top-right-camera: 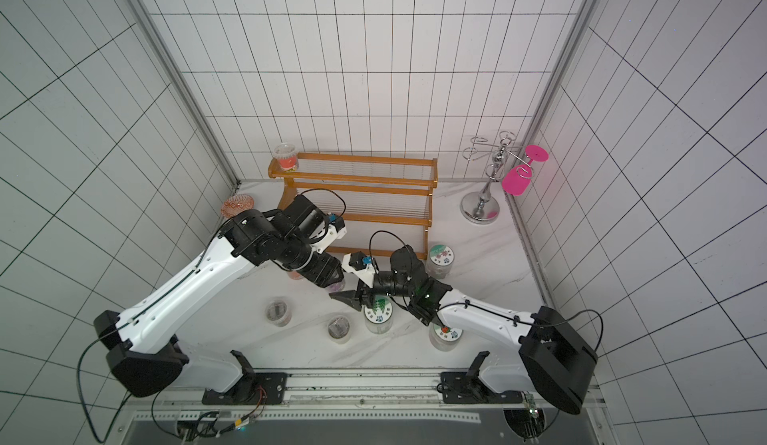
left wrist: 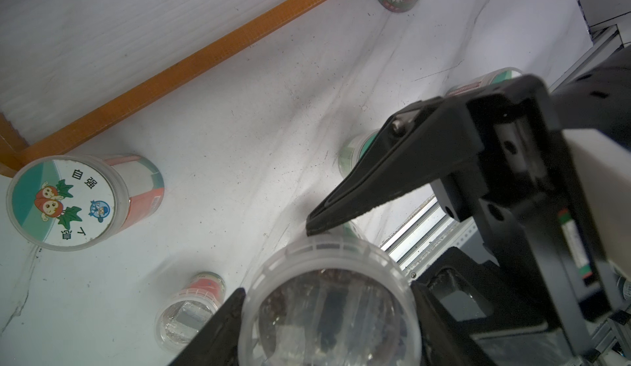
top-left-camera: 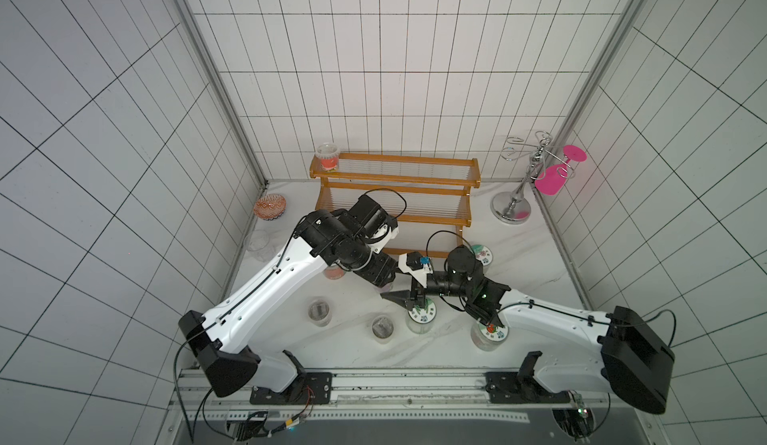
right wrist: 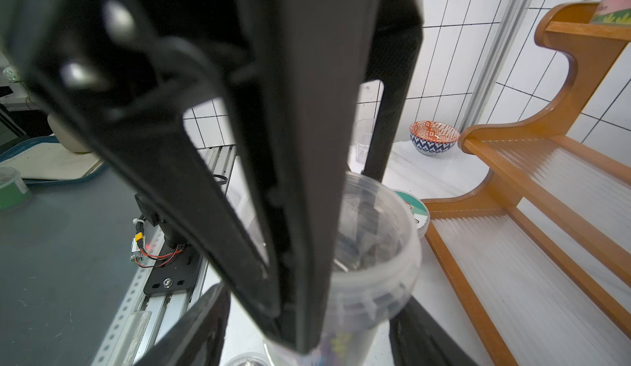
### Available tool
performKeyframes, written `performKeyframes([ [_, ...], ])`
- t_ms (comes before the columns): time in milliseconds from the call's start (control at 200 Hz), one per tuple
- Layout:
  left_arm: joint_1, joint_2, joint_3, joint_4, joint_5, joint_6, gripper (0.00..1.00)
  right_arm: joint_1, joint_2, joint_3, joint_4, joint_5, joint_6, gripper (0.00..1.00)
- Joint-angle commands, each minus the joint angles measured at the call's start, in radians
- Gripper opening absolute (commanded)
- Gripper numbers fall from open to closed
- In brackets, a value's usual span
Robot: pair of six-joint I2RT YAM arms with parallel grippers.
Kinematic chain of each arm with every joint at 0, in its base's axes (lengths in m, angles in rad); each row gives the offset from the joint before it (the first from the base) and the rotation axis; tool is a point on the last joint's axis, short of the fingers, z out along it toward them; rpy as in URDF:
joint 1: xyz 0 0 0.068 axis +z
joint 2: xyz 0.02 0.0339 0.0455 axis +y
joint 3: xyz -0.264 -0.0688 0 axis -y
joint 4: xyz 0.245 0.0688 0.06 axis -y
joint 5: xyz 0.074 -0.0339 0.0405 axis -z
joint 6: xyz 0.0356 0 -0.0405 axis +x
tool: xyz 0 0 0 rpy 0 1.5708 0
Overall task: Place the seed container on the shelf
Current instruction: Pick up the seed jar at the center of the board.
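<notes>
Just in front of the shelf (right wrist: pixel 590 70), my left gripper (left wrist: pixel 327 291) clamps the clear seed container (left wrist: pixel 327 313); my right gripper (top-left-camera: pixel 392 297) straddles it with fingers apart, not gripping; transfer and shelving remain, I'd judge.

A white marbled tabletop (top-left-camera: pixel 539 281) is spread beneath the jaws of the left gripper (left wrist: pixel 327 292) and the right gripper (left wrist: pixel 311 227). Beyond the jaws, the shelf (top-left-camera: pixel 415 180) is stood on it at the back wall, and a red-labelled tub (top-left-camera: pixel 328 157) is carried on its top tier. Well left of the jaws, a patterned bowl (top-left-camera: pixel 270 207) and a clear cup (top-left-camera: pixel 259 245) are set. Far to their right, a chrome stand (top-left-camera: pixel 510 211) is placed. On the near side of the jaws, a clear-lidded jar (top-left-camera: pixel 318 310) and a second one (top-left-camera: pixel 382 326) are stood. A green-printed jar (top-left-camera: pixel 423 316) is found just beside the jaws, and a red-printed jar (top-left-camera: pixel 492 333) further right.
</notes>
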Motion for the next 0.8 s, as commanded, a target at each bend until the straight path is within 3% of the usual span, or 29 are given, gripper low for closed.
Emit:
performKeyframes([
  [0,-0.006,0.0,0.015,0.052,0.021,0.008,0.52,0.011,0.005,0.054,0.033,0.01,0.014,0.71],
  [455,-0.007,-0.016,-0.007,0.106,0.042,-0.001,0.55,0.012,-0.05,0.031,0.026,0.049,0.006,0.5],
  [795,-0.004,-0.105,-0.016,0.218,-0.037,-0.013,0.94,0.012,-0.096,-0.011,0.031,0.071,-0.003,0.5],
])
